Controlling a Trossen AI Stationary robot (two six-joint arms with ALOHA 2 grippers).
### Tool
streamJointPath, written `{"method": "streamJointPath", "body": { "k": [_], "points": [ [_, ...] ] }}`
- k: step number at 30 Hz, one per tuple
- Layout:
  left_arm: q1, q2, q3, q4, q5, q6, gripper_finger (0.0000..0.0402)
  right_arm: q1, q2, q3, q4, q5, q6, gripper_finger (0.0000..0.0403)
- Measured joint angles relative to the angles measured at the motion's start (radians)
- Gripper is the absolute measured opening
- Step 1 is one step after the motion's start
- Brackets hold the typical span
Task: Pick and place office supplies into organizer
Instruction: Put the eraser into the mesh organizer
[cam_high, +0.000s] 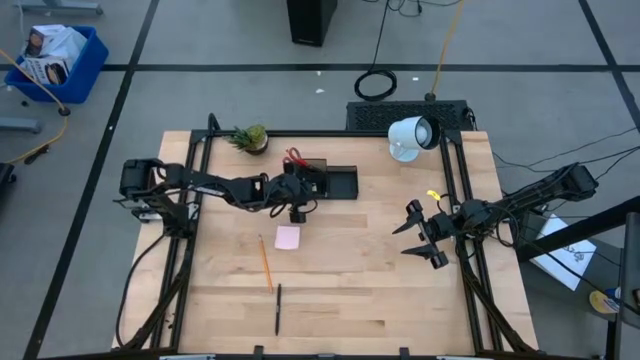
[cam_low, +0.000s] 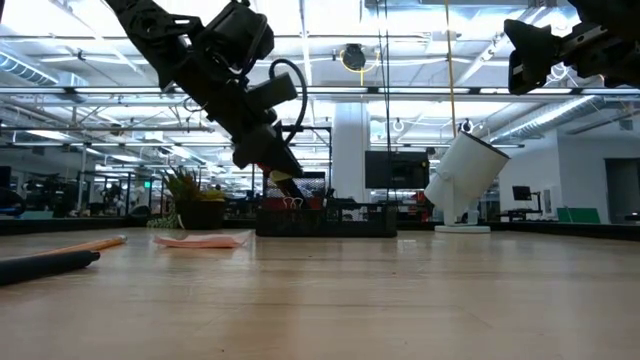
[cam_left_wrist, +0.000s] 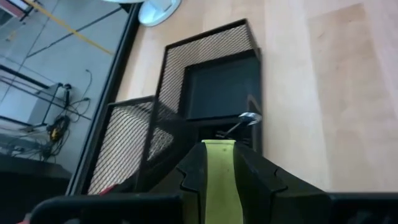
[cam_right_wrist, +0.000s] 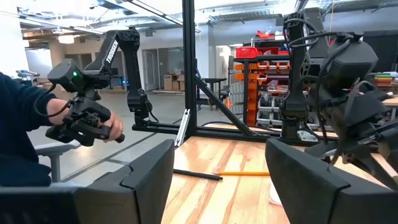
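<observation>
hovering over the black mesh organizer (cam_high: 330, 181) at the back of the table, the left gripper (cam_left_wrist: 219, 167) has its fingers pressed together on a small yellow piece (cam_left_wrist: 219, 180), flat and strip-like as the left wrist view shows it, held between the pads and pointing down at the low tray compartment. a silver-handled binder clip (cam_left_wrist: 244, 120) already lies in that tray, and red-handled scissors (cam_high: 294, 157) stand in the taller cup section.

the yellow piece looks light and probably stiff enough not to droop; a pinch across its sides, as now, suits it, and it should drop cleanly once the fingers part.

the rest still lie on the wood. the pink sticky-note pad (cam_high: 288, 237) sits just in front of the organizer: soft-edged, light, low to the table, so i judge it needs a grip across two opposite edges, with the fingertips scraping the surface. the orange pencil (cam_high: 266, 262) and the black pen (cam_high: 278, 308) lie nearer the front edge, well apart from the organizer; both are stiff, slim and apt to roll, best taken across the barrel near the middle so they do not tip.

the right gripper (cam_high: 425, 233) waits at the right side of the table, fingers spread and holding nothing; the small yellow thing near it is a tag on its own cable.
</observation>
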Motion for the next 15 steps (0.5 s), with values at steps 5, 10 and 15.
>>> {"method": "streamJointPath", "body": {
  "k": [5,10,15],
  "points": [
    [0.002,0.000,0.000,0.004,-0.015,-0.003,0.0065,0.000,0.000,0.000,0.000,0.000,0.000,0.0247],
    [0.006,0.000,0.000,0.004,-0.023,0.031,0.0065,0.000,0.000,0.000,0.000,0.000,0.000,0.0243],
    [0.008,0.000,0.000,0.004,-0.036,0.011,0.0065,0.000,0.000,0.000,0.000,0.000,0.000,0.0245]
  ]
}}
